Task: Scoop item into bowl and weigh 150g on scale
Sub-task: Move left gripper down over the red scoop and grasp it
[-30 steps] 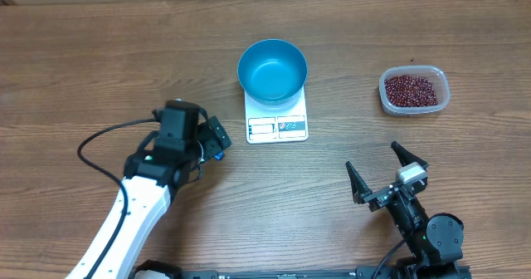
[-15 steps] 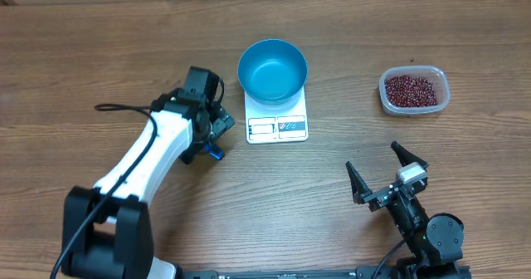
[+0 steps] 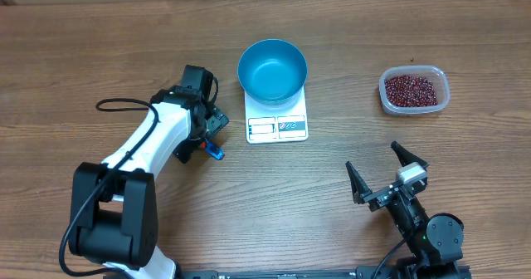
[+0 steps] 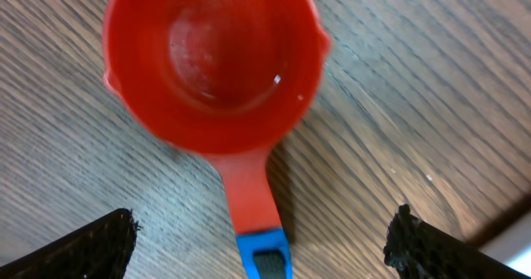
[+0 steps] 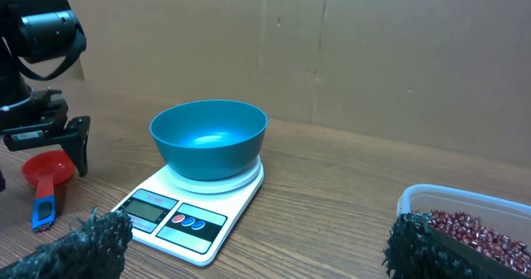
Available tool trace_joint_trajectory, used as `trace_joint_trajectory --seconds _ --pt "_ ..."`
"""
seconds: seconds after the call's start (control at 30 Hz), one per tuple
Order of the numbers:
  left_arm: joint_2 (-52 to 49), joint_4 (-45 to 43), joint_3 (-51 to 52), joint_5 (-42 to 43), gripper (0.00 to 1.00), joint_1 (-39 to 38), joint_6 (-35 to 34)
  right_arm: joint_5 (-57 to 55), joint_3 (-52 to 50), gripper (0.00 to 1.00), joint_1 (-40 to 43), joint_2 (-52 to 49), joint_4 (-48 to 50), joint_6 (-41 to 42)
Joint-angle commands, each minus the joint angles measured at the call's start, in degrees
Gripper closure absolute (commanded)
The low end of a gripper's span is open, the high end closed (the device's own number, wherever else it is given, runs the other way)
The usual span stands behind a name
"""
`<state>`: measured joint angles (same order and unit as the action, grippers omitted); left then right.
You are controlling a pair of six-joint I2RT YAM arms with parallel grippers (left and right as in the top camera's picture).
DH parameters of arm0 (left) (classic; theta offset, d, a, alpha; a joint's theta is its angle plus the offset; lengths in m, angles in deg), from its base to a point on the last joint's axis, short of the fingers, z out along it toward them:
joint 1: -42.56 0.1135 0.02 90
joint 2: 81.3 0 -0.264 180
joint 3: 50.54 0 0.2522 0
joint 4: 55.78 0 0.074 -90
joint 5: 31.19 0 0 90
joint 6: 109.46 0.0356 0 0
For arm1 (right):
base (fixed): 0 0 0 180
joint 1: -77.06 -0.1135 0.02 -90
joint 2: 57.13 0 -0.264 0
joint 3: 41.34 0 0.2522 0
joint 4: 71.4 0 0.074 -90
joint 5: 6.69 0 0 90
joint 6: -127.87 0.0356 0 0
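I see the left gripper [image 4: 261, 229] spread wide over the red scoop [image 4: 217, 63], just left of the scale [image 3: 277, 123] carrying the blue bowl [image 3: 272, 70]. Beans [image 3: 410, 89] sit in the clear tub [image 3: 444, 96], far right. The right gripper [image 3: 377, 167] is spread too, near right.

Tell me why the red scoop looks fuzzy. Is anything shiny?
Left wrist view: the red scoop sits near the lens, so it looks soft, with one white glint inside. Right wrist view: the blue bowl shines pale inside; the near fingertips are fuzzy. Overhead view: sharp, even light.
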<state>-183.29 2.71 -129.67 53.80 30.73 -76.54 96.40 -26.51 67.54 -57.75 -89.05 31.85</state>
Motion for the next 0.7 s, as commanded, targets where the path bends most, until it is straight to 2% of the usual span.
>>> trace_joint_trajectory --seconds 0.0,0.17,0.37,0.4,0.47,0.53,0.67 --pt "-3.17 -0.96 -1.11 -0.39 0.01 0.31 -0.76 -0.39 -0.59 0.00 -0.13 0.46 0.37 0.24" --pt "-5.68 -4.11 -1.11 0.55 0.08 0.31 -0.74 -0.42 -0.59 0.00 -0.13 0.46 0.37 0.24" --pt "-7.98 -5.99 -1.11 0.59 0.27 0.31 -0.79 -0.42 -0.59 0.00 -0.13 0.46 0.37 0.24" --pt "-8.41 -5.97 -1.11 0.72 0.33 0.31 -0.79 -0.39 -0.59 0.00 -0.13 0.46 0.37 0.24" --pt "-8.96 -5.99 -1.11 1.16 0.38 0.31 -0.79 -0.42 -0.59 0.00 -0.13 0.46 0.37 0.24" --pt "-9.55 -5.99 -1.11 1.68 0.50 0.31 -0.79 -0.39 -0.59 0.00 -0.13 0.46 0.37 0.24" --pt "-9.75 -5.57 -1.11 1.92 0.62 0.31 -0.79 -0.42 -0.59 0.00 -0.13 0.46 0.37 0.24"
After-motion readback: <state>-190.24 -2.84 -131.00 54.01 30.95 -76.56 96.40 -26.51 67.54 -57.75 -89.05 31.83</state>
